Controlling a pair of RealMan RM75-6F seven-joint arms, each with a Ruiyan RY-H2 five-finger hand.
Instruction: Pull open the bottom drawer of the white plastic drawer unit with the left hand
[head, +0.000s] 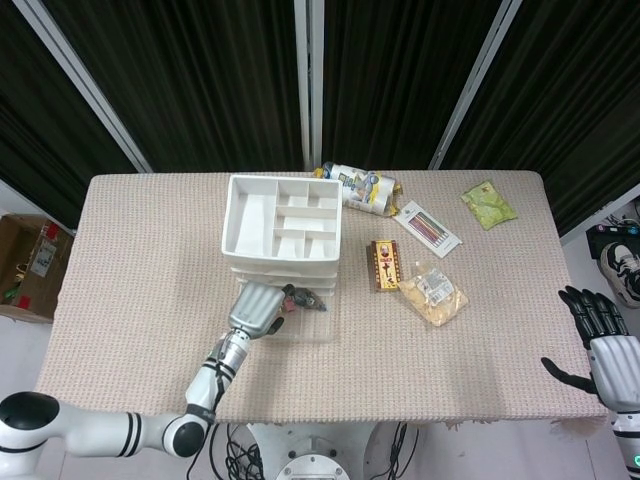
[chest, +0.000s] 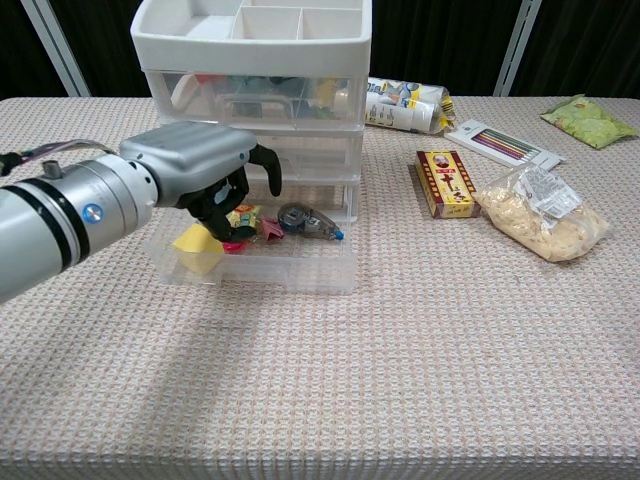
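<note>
The white plastic drawer unit (head: 283, 225) (chest: 255, 90) stands at the middle left of the table. Its clear bottom drawer (head: 310, 330) (chest: 290, 272) is pulled out toward me. Inside lie a yellow piece (chest: 197, 250), small pink items (chest: 238, 238) and a correction tape (chest: 303, 220). My left hand (head: 256, 308) (chest: 205, 172) hovers over the drawer's left half, fingers curled downward above the small items, with nothing visibly in it. My right hand (head: 598, 338) hangs off the table's right edge with fingers spread, holding nothing.
Right of the unit lie a red and yellow box (chest: 445, 182), a clear bag of crumbs (chest: 540, 215), a pack of pencils (chest: 503, 145), a tipped printed pouch (chest: 405, 103) and a green packet (chest: 585, 120). A cardboard box (head: 30, 265) sits on the floor at the left.
</note>
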